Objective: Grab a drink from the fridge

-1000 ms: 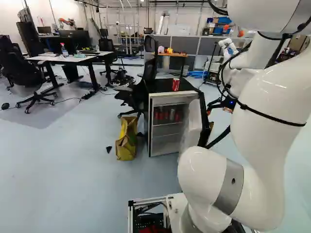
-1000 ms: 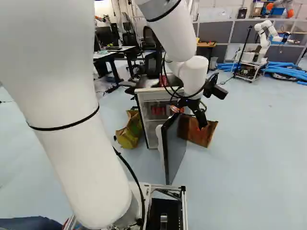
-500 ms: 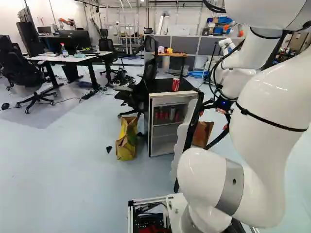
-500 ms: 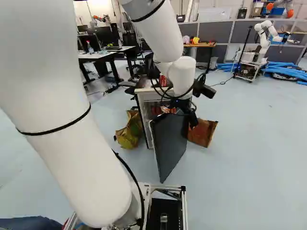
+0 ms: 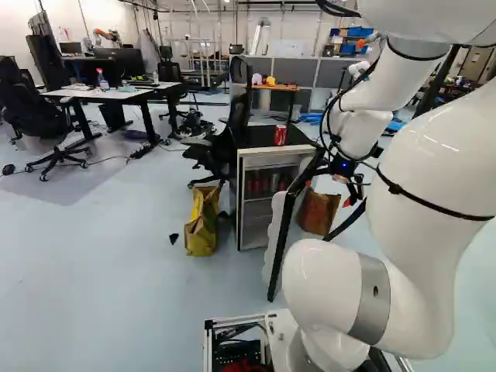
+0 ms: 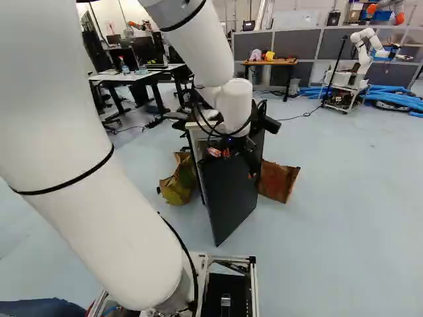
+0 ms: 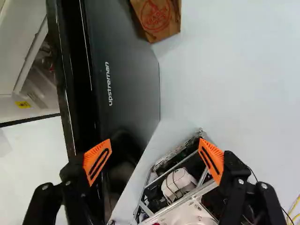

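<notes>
Left base view, L to R. Yellow bag (image 5: pixel 203 221) on the floor, beside a small fridge (image 5: pixel 241 205). Red can (image 5: pixel 280 135) upright on the fridge top, close to its front edge, R of centre. Inside, drinks cans (image 5: pixel 267 184) on an upper shelf, in shadow; can't tell how many. Nothing's been taken out by the arm, AFAICT.

Next, the door (image 6: pixel 228 191), hinged on the fridge's R side. That's the big change: in the last sec or so its free edge has swung L, across toward the opening, so it's less open than it was. The arm (image 5: pixel 391 70) has come L too, w/ its gripper (image 7: pixel 155 140) up by the door's top edge, one finger over that edge, the other out past the outer face. Fingers wide apart, nothing gripped. Brown paper bag (image 5: pixel 318 211) on the floor behind.

For the drink, that's prob. a narrower way in. I'd want the door opened wider ASAP; a nudge on its outer face could shut it.
</notes>
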Controlling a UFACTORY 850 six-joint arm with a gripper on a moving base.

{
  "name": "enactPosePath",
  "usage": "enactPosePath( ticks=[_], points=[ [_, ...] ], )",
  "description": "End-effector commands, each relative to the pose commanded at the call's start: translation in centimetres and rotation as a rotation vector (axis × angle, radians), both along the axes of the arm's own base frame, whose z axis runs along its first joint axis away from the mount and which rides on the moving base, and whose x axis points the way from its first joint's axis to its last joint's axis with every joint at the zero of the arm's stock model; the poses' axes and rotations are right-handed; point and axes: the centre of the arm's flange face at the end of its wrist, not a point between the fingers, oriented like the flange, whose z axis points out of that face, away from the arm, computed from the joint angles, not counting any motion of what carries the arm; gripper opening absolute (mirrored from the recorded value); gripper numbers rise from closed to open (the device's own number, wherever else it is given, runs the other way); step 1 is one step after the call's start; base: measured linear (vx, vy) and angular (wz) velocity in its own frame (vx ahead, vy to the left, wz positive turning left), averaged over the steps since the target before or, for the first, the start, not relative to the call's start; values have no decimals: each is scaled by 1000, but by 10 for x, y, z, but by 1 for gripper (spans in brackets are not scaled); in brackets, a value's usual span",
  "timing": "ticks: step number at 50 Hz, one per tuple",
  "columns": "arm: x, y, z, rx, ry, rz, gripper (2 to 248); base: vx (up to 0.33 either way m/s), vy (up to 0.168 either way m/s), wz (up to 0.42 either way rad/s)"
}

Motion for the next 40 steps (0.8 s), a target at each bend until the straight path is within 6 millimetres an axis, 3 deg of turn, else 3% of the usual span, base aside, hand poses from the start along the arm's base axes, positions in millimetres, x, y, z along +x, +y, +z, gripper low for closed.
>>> enactPosePath(
  ticks=[40],
  points=[
    [15, 71, -1, 1, 1, 178, 247, 0, 0, 0]
  ],
)
